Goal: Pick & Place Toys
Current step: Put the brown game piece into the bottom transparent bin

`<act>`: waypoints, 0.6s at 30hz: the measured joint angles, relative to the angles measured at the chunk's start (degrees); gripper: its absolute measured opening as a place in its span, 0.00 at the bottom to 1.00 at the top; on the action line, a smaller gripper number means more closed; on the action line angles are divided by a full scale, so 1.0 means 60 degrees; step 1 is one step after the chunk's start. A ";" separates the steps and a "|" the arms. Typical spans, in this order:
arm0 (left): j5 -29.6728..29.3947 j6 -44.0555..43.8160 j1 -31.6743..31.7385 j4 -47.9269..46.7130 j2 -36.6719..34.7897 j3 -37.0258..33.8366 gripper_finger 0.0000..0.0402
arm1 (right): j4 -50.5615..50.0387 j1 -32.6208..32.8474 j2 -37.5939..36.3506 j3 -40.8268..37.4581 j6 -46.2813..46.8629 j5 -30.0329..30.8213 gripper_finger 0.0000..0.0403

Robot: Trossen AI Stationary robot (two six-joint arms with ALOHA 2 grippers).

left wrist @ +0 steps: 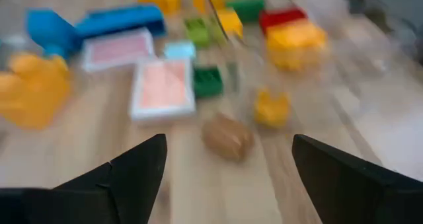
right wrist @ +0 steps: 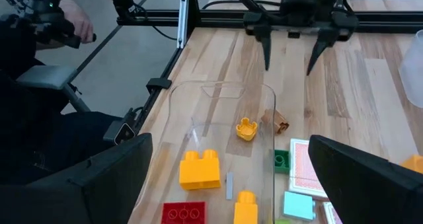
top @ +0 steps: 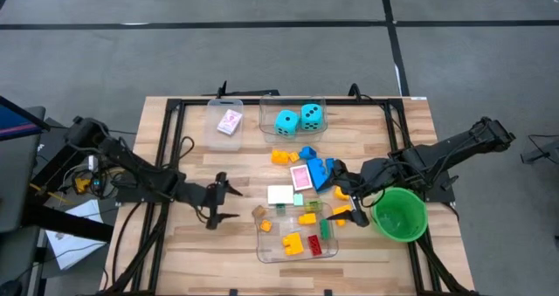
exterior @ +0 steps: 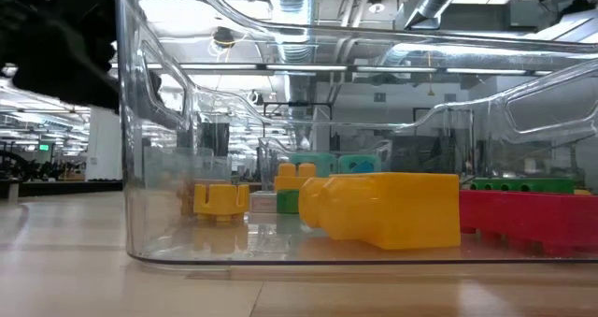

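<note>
Front tub (top: 297,254) at the counter's (top: 175,252) near edge holds yellow, orange, red and green bricks (top: 293,242); in the low view a yellow brick (exterior: 383,209) and a red brick (exterior: 528,219) sit inside. Bricks look light, stiff, smooth plastic, likely slippery; best pinched across flat sides, not over studs. Left hand (top: 220,202) released, fingers spread, empty, hovering just left of the loose pile. Right hand (top: 348,200) released too, empty, beside the green bowl (top: 400,214). Mid-counter: pink-backed cards (top: 300,177) lying flat, thin and hard to get under, take by an edge; blue bricks (top: 316,167), orange brick (top: 281,156). Far tub (top: 293,117) holds 2 cyan dice (top: 299,119), chunky, maybe soft; grip opposite faces. 1 more card (top: 229,121) in the far-left tub (top: 224,121).
</note>
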 joint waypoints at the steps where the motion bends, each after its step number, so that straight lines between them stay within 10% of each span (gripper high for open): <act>1: -0.0096 -0.0070 -0.0010 0.0268 0.0000 -0.0043 0.80 | -0.0019 -0.0001 0.0000 -0.0004 -0.0002 0.0000 0.99; 18: -0.0319 0.0249 0.0116 0.5115 0.5027 0.0136 0.81 | -0.0055 0.0001 0.0000 0.0000 -0.0032 -0.0004 0.99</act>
